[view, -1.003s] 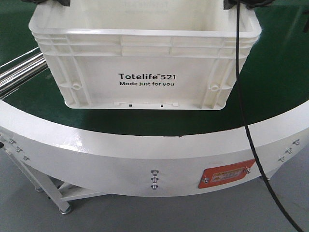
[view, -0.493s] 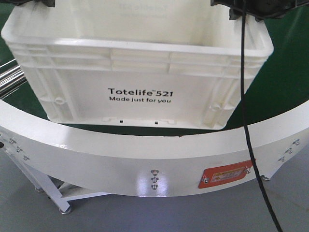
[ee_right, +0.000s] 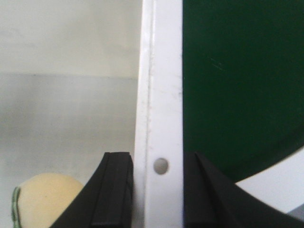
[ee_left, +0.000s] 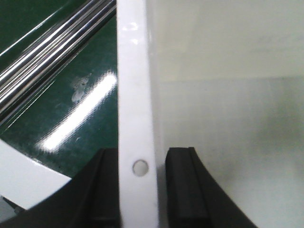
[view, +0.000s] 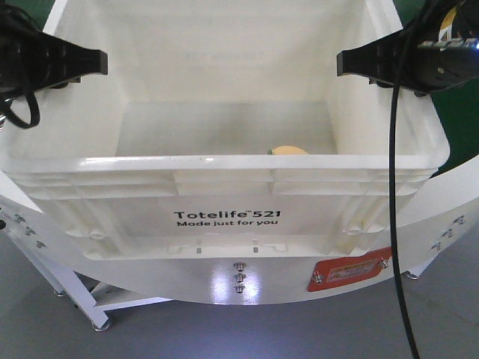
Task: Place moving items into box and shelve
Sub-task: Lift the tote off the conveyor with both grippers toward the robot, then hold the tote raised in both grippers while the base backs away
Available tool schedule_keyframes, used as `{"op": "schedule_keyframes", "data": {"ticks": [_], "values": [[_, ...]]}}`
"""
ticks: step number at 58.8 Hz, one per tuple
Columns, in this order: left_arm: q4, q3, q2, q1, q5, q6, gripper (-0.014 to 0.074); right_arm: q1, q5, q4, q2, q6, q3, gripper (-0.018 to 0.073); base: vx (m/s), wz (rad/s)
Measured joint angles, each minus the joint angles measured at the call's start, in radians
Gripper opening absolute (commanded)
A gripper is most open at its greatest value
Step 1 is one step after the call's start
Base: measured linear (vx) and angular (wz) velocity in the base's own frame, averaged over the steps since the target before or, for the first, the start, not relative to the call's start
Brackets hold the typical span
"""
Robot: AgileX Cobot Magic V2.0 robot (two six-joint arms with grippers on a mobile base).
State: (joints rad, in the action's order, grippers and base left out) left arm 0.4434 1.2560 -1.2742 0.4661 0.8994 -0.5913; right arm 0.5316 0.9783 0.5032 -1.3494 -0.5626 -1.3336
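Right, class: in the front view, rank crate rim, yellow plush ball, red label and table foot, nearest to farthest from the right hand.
1. crate rim, right side, clamped in the right hand.
2. yellow plush ball, inside, by the front wall.
3. red label, lower down, right side.
4. table foot, lower left.

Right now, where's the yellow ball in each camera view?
Front view: yellow ball just peeks over the crate's near rim, right of centre.
Left wrist view: not in it.
Right wrist view: bottom left, inside the crate, beside the right claw.
Shared landmark: the crate's white rim, in all three.
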Motion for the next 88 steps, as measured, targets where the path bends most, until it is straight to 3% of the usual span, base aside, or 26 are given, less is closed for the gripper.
{"op": "schedule_keyframes", "data": {"ticks": [17, 88], "values": [[0.036, -0.031, 0.022, 0.006, -0.047, -0.022, 0.0038, 0.026, 0.011, 0.048, 0.006, -0.095, 0.006, 0.0036, 0.0, 0.0], [0.032, -0.031, 0.022, 0.009, -0.031, -0.022, 0.0038, 0.026, 0.017, 0.05, 0.006, -0.097, 0.006, 0.0039, 0.0, 0.0]]}}
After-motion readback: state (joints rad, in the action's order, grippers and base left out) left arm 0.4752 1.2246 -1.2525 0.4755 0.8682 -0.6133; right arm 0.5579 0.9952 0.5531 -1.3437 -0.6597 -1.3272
